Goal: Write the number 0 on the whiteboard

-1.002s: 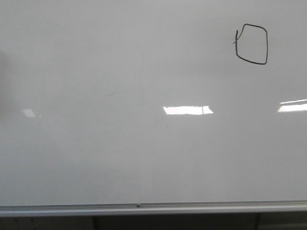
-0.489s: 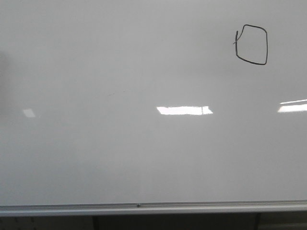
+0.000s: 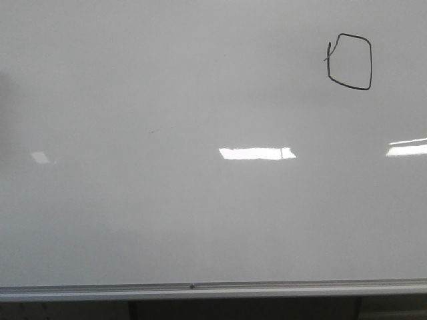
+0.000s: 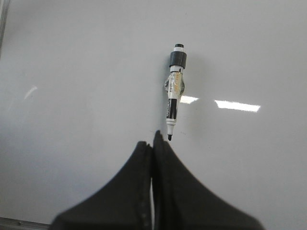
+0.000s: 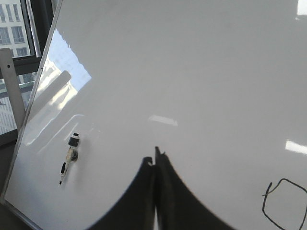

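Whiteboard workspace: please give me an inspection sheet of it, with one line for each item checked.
Surface: whiteboard, glossy, with bright light reflections; silver bottom rail along its lower edge.
Job's things: number 0, a closed black loop, boxy, with a short tail, at the upper right in the front view; marker stuck on the board, tip uncapped, held by no gripper.
Clutter: nothing seen.
Grippers: left gripper shut, empty; right gripper shut, empty.
Cables: nothing seen.
Surroundings: window beyond the board's edge, buildings outside.
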Action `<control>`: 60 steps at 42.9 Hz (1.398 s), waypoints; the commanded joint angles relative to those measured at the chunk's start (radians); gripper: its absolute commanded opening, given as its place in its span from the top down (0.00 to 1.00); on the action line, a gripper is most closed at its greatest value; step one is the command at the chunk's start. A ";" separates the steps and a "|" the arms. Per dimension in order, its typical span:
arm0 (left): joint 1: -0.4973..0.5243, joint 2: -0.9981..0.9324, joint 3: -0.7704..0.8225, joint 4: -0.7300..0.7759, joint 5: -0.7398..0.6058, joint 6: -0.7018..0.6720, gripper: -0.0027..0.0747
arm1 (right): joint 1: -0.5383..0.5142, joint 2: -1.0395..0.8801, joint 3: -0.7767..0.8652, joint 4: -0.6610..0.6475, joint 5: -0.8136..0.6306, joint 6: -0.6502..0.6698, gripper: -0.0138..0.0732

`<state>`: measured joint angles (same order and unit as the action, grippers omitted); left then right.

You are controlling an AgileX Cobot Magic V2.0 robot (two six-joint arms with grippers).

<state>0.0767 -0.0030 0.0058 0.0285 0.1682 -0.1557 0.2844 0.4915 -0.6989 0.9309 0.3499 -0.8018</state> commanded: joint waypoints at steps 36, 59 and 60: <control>0.001 -0.020 0.022 -0.006 -0.087 -0.011 0.99 | -0.005 0.006 -0.022 0.019 -0.053 -0.012 0.92; 0.001 -0.020 0.022 -0.006 -0.087 -0.011 0.99 | -0.047 -0.084 0.197 -0.341 -0.224 0.223 0.92; 0.001 -0.020 0.022 -0.006 -0.087 -0.011 0.99 | -0.064 -0.104 0.231 -0.370 -0.236 0.261 0.92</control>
<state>0.0784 -0.0030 0.0058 0.0285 0.1682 -0.1594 0.2577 0.4258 -0.5121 0.6705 0.2156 -0.6607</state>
